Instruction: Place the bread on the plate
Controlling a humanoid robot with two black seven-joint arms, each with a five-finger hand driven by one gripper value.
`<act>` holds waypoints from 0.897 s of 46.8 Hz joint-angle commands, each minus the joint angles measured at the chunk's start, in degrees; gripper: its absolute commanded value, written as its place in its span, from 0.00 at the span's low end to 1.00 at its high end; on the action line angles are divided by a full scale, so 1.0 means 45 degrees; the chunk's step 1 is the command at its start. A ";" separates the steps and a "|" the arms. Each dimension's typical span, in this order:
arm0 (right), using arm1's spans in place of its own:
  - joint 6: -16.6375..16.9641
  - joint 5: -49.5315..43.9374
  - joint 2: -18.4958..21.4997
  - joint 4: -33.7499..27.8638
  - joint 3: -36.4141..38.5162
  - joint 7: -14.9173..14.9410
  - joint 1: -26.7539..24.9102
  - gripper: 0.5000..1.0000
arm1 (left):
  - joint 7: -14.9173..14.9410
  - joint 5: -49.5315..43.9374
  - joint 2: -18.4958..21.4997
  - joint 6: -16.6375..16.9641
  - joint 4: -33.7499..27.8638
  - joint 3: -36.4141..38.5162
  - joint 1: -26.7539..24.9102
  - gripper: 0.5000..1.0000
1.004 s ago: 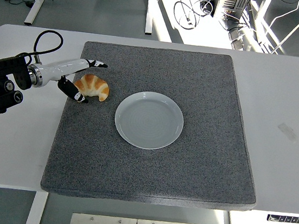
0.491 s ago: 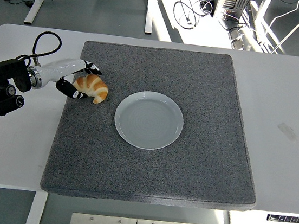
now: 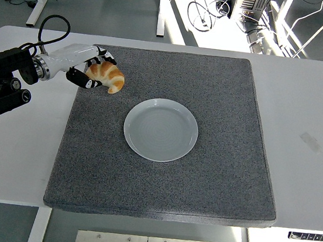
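Observation:
A golden croissant (image 3: 109, 76) hangs over the far left part of the grey mat (image 3: 201, 179), held in my left hand (image 3: 91, 70). The hand's fingers curl around the croissant's left end. A round white plate (image 3: 161, 129) lies empty near the mat's middle, to the right of the hand and nearer to me. My left arm reaches in from the left edge. The right arm does not show.
The mat covers most of the white table (image 3: 309, 115). A black cable (image 3: 49, 27) loops above my left forearm. Beyond the table's far edge are a floor with cables and desk legs.
My left hand closed on the croissant and lifted it, carrying it a little toward the far side and to the right. The plate has not moved.

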 commanded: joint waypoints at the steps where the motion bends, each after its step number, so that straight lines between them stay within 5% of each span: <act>1: 0.0001 0.0000 0.0000 0.0015 -0.0005 0.0001 -0.0001 1.00 | -0.0008 -0.0061 0.0155 0.0083 -0.0051 -0.0092 -0.0733 0.00; 11: 0.0001 0.0000 0.0000 0.0015 -0.0005 0.0001 0.0018 1.00 | -0.0223 -0.0725 0.0488 0.0024 -0.0032 -0.0015 -0.2824 0.00; 27: 0.0001 0.0000 0.0000 -0.0004 -0.0005 0.0001 -0.0001 1.00 | -0.0282 -0.0705 0.0293 0.0044 -0.0012 0.0024 -0.3040 0.00; 42: 0.0001 0.0000 0.0000 -0.0004 -0.0005 0.0001 0.0018 1.00 | -0.0262 -0.0744 -0.1718 0.0063 0.0163 0.0024 -0.3138 0.00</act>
